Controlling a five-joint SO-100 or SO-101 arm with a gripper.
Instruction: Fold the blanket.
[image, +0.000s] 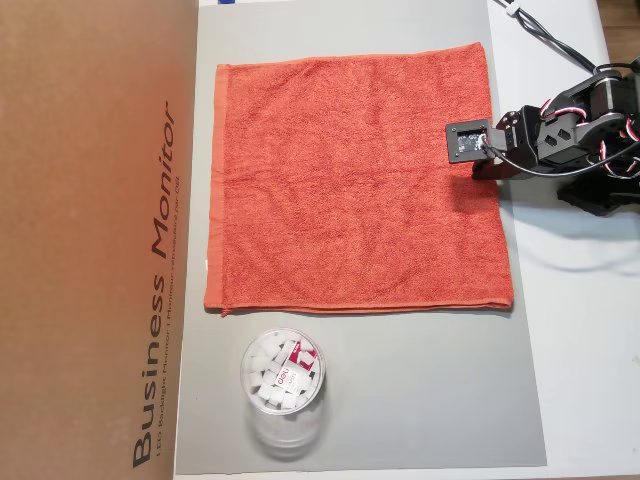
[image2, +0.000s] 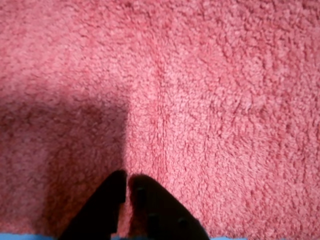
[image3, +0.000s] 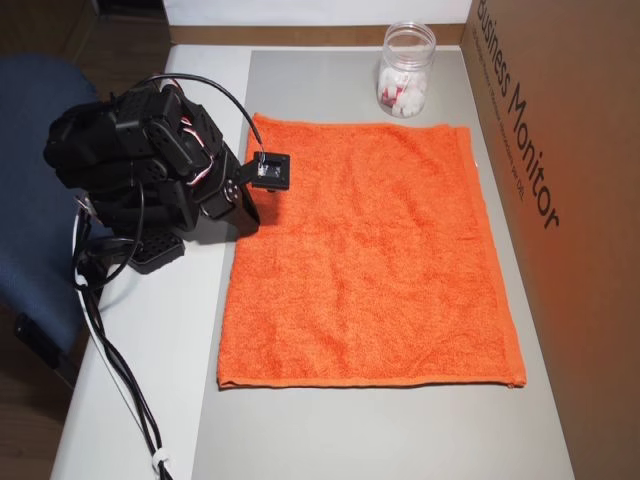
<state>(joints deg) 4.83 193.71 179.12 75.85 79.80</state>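
The claw (image2: 128, 182), its tips drawn together on nothing, hovers over the near edge of the orange-red terry blanket (image: 350, 180), which lies spread flat and unfolded on the grey mat (image: 420, 400) on the counter, so every fold looks undone.

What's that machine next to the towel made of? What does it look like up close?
The arm is built from chunky black plastic blocks. Thin red, white and black wires loop between its joints, and black cables trail off across the table. A small square black camera board sits near its tip. In the wrist view, its tool shows as two black pointed fingers.
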